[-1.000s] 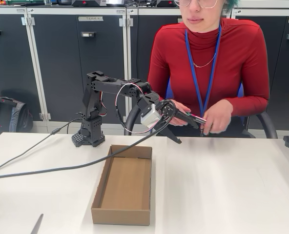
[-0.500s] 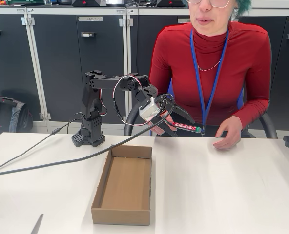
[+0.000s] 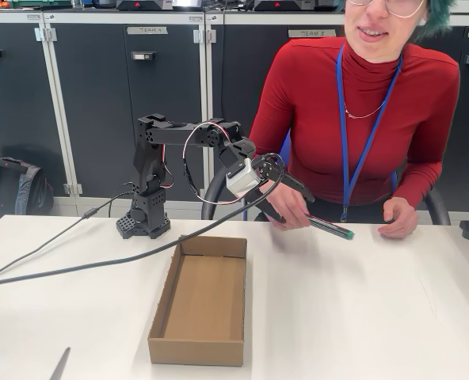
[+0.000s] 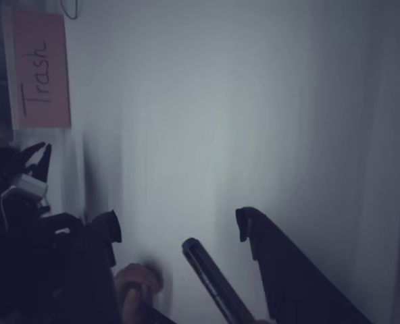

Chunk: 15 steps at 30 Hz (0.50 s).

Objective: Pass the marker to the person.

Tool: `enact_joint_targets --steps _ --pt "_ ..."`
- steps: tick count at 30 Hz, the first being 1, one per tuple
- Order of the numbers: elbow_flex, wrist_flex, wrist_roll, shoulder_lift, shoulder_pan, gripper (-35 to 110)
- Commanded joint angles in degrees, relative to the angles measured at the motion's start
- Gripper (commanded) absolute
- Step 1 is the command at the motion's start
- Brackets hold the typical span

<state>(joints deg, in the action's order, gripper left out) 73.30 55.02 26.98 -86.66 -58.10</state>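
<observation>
Your black two-finger gripper (image 3: 286, 194) hangs part open, empty; the slim dark green-capped marker (image 3: 330, 228) sits in the red-sweatered person's hand (image 3: 291, 215). Closing now risks pinching fingers.

The marker (image 3: 329, 228), dark with a green end, is held in the person (image 3: 361, 119)'s hand, pointing to 4 o'clock, low over the table.

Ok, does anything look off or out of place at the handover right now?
Nothing looks damaged or spilled. The marker lies tilted in the person's hand, between the open jaws of the tool. The cardboard box sits square on the table.
</observation>
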Motion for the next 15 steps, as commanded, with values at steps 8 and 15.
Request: enact_joint_targets --steps 8,15 --pt "-0.79 0.44 1.05 -5.8 -0.53 38" --pt "-0.35 0.53 1.41 -6.24 -0.53 38"
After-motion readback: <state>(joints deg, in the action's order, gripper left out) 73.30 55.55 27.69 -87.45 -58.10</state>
